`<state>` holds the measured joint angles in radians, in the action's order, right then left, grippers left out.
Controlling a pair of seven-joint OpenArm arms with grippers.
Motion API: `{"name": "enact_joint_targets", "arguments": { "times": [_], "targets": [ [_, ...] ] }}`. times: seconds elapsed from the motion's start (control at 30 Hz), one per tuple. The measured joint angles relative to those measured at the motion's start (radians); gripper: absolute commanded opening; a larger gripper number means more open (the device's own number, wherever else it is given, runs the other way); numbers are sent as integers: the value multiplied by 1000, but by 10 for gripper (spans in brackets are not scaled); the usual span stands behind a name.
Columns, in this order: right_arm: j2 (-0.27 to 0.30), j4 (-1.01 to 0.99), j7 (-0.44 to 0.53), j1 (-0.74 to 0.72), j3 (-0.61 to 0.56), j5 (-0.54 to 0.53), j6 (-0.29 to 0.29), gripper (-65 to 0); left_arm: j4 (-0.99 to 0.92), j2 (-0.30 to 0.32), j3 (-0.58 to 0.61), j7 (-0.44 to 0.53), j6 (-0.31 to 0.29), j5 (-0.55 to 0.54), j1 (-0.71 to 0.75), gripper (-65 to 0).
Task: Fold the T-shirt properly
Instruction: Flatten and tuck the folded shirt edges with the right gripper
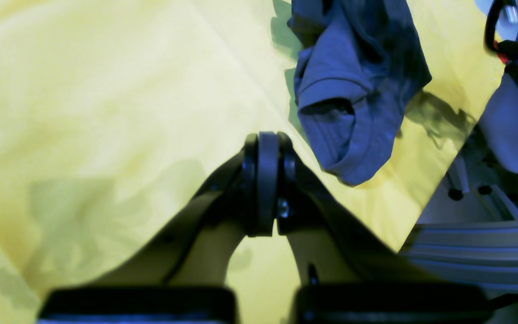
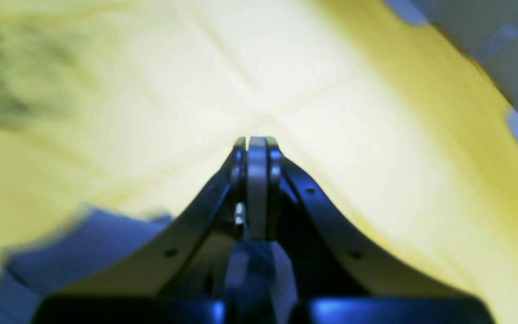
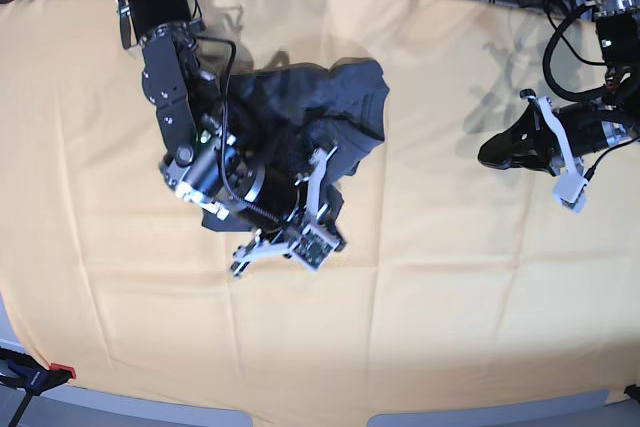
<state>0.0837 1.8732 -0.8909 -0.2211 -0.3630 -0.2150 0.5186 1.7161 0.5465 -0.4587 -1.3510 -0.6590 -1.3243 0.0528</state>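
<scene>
Both claws are closed and empty — the right gripper [image 2: 257, 144] hangs over the yellow cloth [image 3: 450, 287] beside the crumpled T-shirt [image 3: 320, 107], which lies bunched mid-table, and the left gripper [image 1: 267, 139] is well apart from it.

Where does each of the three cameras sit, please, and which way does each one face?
Left wrist: on the left arm, facing along its shut left pincer toward the crumpled slate-blue cotton T-shirt.
Right wrist: on the right arm, facing along its shut right pincer at the yellow-orange table cloth.
Base: overhead, looking down on both arms, the shirt and the cloth.
All three share the cloth.
</scene>
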Motion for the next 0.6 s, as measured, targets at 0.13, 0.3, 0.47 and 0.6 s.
{"name": "enact_joint_targets", "arguments": {
  "times": [0.13,0.3,0.47,0.6],
  "targets": [
    [63,0,-115,10,13,-23,3,-650,0,-1,0,0,0,-2,0,-650],
    [174,0,-183,80,11,-148,64,-650,0,-1,0,0,0,-1,0,-650],
    [241,0,-192,128,12,-205,62,-650,0,-1,0,0,0,-2,0,-650],
    [263,0,-217,143,12,-206,61,-650,0,-1,0,0,0,-2,0,-650]
  ]
}}
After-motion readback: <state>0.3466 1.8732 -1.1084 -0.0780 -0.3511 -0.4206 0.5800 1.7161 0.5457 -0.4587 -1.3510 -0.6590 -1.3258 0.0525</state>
